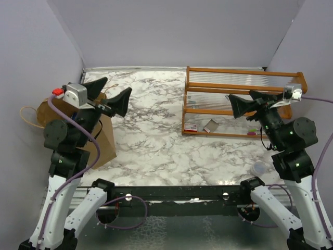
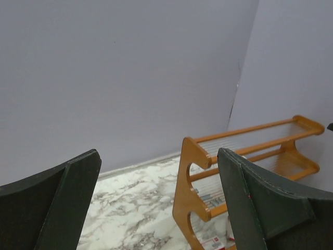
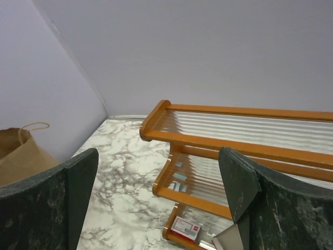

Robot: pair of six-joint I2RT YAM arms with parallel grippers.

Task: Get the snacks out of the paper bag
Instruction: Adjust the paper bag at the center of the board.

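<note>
The brown paper bag [image 1: 106, 141] stands at the table's left edge, partly under my left arm, its loop handle sticking out to the left. It also shows at the left edge of the right wrist view [image 3: 21, 156]. No snack packets show outside the bag, and its inside is hidden. My left gripper [image 1: 110, 92] is open and empty, raised above the bag's top and pointing right. In its own view [image 2: 161, 208] there is nothing between the fingers. My right gripper [image 1: 244, 102] is open and empty, raised in front of the rack [image 3: 158, 203].
An orange-brown wooden slatted rack [image 1: 237, 83] stands at the back right and shows in both wrist views [image 2: 192, 172] [image 3: 208, 140]. On its bottom shelf lie a red-and-white packet [image 1: 190, 127] [image 3: 186, 228] and a grey card [image 1: 210, 125]. A small white round thing [image 1: 258, 167] lies near the right arm.
</note>
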